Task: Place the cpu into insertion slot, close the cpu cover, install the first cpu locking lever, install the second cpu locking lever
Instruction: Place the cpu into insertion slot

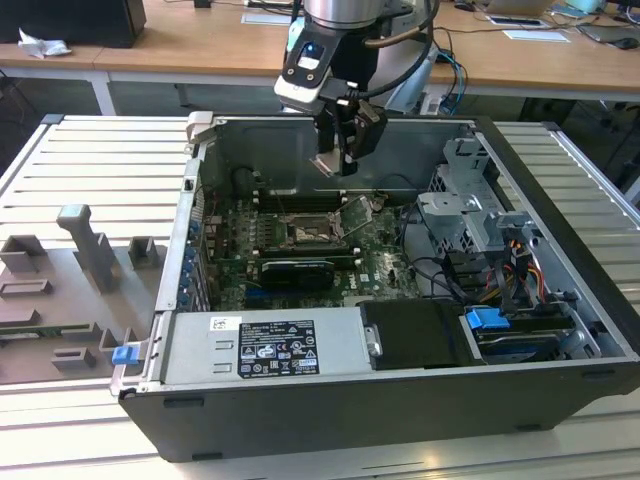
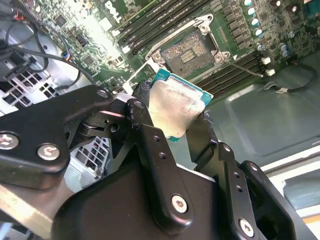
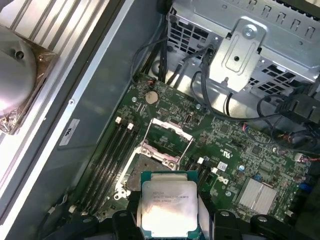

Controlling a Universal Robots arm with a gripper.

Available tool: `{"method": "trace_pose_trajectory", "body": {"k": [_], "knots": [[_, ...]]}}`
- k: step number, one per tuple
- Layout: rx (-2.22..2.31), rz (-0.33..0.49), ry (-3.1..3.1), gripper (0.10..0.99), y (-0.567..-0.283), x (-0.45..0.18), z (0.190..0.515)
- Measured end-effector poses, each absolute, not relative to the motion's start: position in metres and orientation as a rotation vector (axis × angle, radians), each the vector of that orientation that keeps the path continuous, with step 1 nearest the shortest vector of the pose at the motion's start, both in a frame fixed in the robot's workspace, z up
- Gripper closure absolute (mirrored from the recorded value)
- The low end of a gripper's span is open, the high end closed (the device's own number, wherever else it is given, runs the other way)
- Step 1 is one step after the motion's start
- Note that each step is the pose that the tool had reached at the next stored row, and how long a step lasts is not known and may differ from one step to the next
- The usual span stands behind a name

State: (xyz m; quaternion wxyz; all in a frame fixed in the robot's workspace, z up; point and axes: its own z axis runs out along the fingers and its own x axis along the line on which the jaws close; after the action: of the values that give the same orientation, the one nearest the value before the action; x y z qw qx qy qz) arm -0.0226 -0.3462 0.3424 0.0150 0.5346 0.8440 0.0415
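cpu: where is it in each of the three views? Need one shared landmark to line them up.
Exterior view: the cpu sits tilted in the gripper, above the motherboard.
Second wrist view: the cpu is clamped between the black fingers, silvery face to the camera.
First wrist view: the cpu is nearest the camera, overlapping the socket's edge.
Shared landmark: the insertion slot, uncovered.

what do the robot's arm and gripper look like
The arm is a silvery-grey cylinder. Below it sits a pale housing with a blue-lit patch, and black cables loop beside it. The gripper is matt black, with two jointed fingers on chunky link plates fastened by silver screws.
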Motion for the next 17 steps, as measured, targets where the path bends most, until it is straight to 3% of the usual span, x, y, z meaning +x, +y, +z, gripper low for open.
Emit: {"method": "trace_pose_trajectory", "body": {"k": [17], "knots": [[1.902,0.121,2.453,0.549,-0.3462,-0.0278,0.3335]]}}
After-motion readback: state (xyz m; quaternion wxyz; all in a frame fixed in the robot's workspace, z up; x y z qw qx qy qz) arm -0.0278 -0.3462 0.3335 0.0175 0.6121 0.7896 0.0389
